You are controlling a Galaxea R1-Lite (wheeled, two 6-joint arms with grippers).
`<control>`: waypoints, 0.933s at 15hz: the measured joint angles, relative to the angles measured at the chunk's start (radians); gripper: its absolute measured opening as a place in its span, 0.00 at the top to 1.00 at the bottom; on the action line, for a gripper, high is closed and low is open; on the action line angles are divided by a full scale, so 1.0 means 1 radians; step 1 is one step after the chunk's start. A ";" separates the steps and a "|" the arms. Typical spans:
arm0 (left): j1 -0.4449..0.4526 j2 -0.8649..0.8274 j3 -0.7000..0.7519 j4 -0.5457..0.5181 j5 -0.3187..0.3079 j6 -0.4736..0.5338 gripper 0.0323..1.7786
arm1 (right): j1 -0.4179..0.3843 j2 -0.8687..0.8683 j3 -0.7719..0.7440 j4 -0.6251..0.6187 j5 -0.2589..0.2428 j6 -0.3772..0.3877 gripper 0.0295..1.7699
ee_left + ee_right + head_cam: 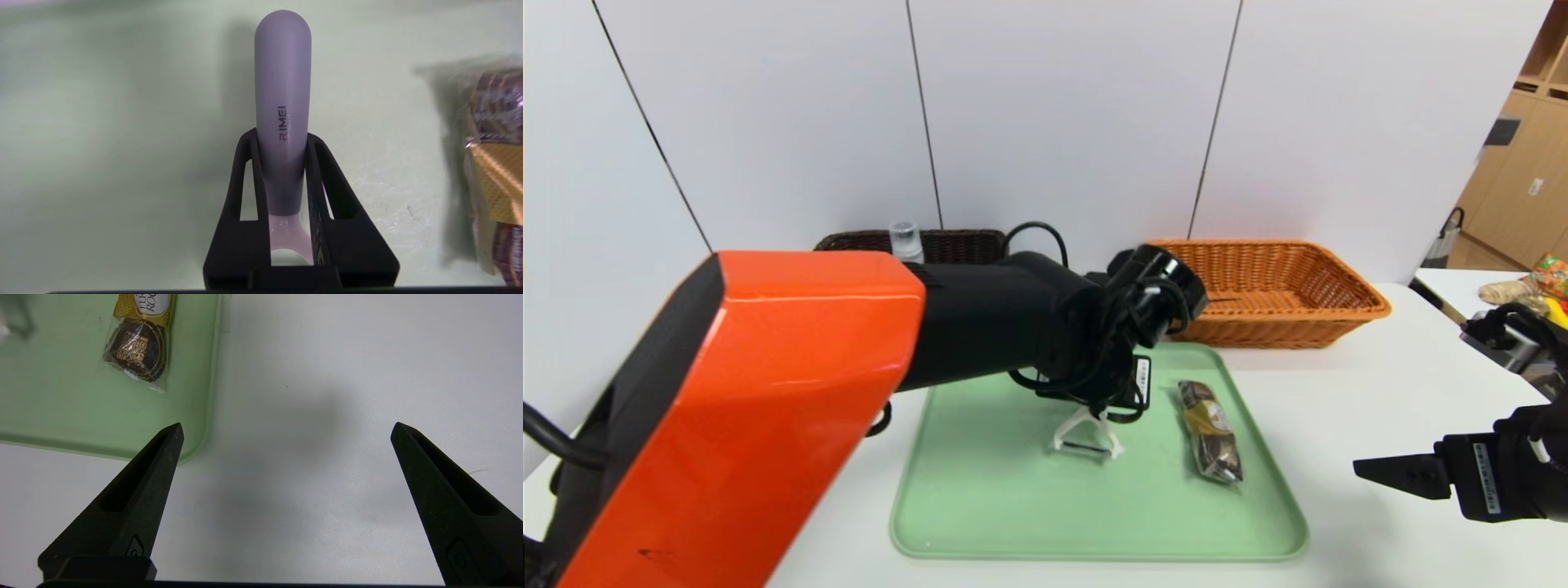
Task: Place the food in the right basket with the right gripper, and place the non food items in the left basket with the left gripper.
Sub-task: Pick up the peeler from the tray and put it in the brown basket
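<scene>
over the tray [1013,523], left claw [282,143] grips peeler [282,102].

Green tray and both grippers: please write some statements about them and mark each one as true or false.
1. The left gripper is closed around the grey handle of the peeler. True.
2. The chocolate pack already lies in the orange basket. False: it lies on the green tray, beside the peeler.
3. The right gripper is open and holds nothing. True.
4. The right gripper hangs over the middle of the tray. False: it is over the white table, just past the tray's corner.
5. The orange basket stands behind the tray. True.
</scene>
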 joint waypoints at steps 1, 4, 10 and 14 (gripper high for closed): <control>0.025 -0.036 0.000 0.004 0.005 0.028 0.85 | 0.000 -0.002 0.000 0.001 0.000 0.000 0.01; 0.127 -0.147 -0.001 0.014 0.001 0.141 0.85 | 0.000 -0.006 0.002 0.001 0.001 0.003 0.01; 0.372 -0.275 -0.001 0.002 -0.177 0.428 0.85 | 0.001 -0.009 0.011 -0.001 0.001 0.002 0.01; 0.479 -0.296 -0.001 -0.054 -0.339 0.632 0.85 | 0.000 -0.009 0.020 -0.001 0.001 0.001 0.01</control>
